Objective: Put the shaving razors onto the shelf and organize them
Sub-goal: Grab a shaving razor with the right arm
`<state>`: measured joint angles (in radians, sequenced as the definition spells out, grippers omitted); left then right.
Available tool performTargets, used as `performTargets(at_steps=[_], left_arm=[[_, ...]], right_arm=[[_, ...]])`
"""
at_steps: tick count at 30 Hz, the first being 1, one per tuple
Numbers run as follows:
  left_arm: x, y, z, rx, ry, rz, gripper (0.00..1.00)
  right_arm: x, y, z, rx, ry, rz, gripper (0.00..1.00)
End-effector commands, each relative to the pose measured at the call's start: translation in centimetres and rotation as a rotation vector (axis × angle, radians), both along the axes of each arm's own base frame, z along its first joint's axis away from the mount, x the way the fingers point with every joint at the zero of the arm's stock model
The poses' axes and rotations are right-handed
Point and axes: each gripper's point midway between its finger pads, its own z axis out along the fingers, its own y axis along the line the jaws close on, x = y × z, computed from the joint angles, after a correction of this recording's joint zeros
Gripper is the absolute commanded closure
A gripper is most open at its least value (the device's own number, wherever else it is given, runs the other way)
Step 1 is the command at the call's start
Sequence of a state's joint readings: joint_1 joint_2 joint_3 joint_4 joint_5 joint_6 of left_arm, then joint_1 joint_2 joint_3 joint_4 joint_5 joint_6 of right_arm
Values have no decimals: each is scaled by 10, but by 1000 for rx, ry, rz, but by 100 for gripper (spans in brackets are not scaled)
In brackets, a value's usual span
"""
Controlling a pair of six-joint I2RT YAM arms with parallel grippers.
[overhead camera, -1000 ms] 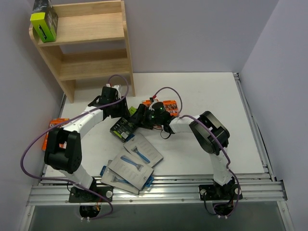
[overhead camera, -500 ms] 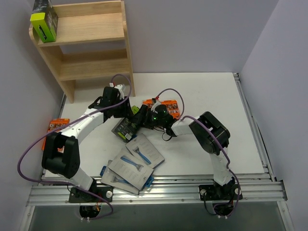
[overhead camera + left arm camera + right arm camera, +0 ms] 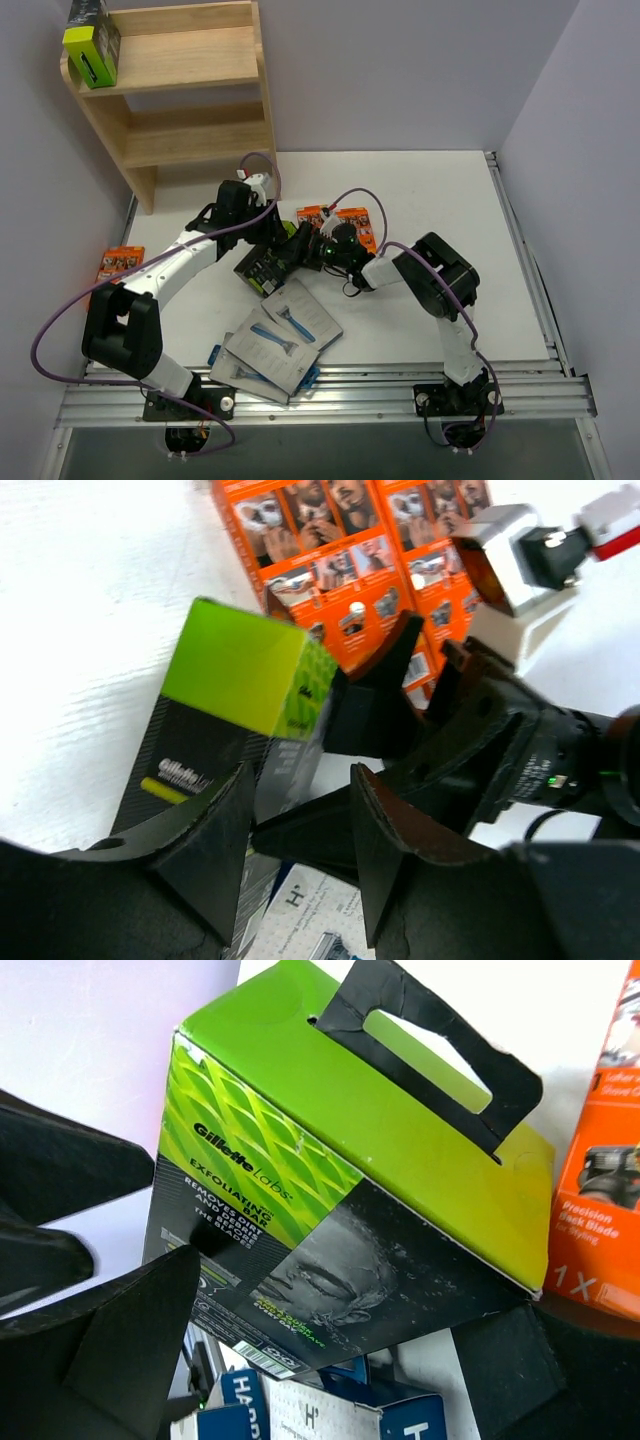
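A black box with lime-green sides (image 3: 258, 266) (image 3: 250, 665) (image 3: 330, 1190) sits tilted at mid-table, between my two grippers. My right gripper (image 3: 297, 251) (image 3: 360, 1285) is open wide, a finger on either side of this box. From the left, my left gripper (image 3: 262, 232) (image 3: 300, 775) stands open; one finger (image 3: 205, 845) lies over the box's black face, and the box's edge and the right gripper's finger show in the gap. The wooden shelf (image 3: 190, 100) stands at the back left. A second black-and-green box (image 3: 90, 48) stands on its top tier.
Orange razor packs (image 3: 345, 217) (image 3: 330, 540) (image 3: 600, 1230) lie just behind the grippers. Another orange pack (image 3: 115, 263) lies at the table's left edge. Grey razor cards (image 3: 300, 318) (image 3: 330, 1410) are stacked in front, near the arm bases.
My left gripper has moved right, up to the box, and narrowed a little. My right gripper has opened wider around the box, which has shifted slightly.
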<state>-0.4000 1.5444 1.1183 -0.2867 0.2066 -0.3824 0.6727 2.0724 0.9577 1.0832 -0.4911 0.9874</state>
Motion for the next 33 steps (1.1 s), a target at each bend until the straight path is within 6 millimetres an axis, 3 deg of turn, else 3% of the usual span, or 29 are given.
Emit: performTargets(at_steps=[1,3,7,13,19,21,23,24,26,27,29,30,32,33], left_arm=[[-46,-51,2,-155,106,-206,49],[-47,-54,2,-176,112,-212,50],[-52,-58,3,-178,110,-230,50],[-50,-52,15,-149,56,-224,50],[-30,-2,34,-1,-57,-17,50],[-22,25,36,52,-72,92,50],[-17,49,35,78,-57,184,50],[-13,61,33,101,-56,234,50],[-7,81,33,109,-38,314,50],[-5,88,32,116,-35,338,50],[-2,99,34,120,-33,367,50],[0,105,34,123,-32,385,49],[-1,108,30,135,-16,394,49],[1,109,30,137,-15,396,49]], right_arm=[[-22,17,150,380,-515,134,0],[-21,11,151,387,-546,129,0],[-23,-4,171,475,-635,125,0],[-15,-9,182,444,-665,134,0],[-2,-22,177,352,-607,91,6],[11,-29,164,296,-542,61,12],[25,-34,162,244,-509,31,16],[32,-34,142,154,-456,25,21],[50,-35,147,77,-462,-18,23],[55,-36,127,-16,-417,-14,25],[68,-36,120,-92,-394,-31,27],[77,-36,124,-136,-364,-34,31],[88,-34,110,-196,-341,-14,36],[97,-32,102,-227,-301,2,45]])
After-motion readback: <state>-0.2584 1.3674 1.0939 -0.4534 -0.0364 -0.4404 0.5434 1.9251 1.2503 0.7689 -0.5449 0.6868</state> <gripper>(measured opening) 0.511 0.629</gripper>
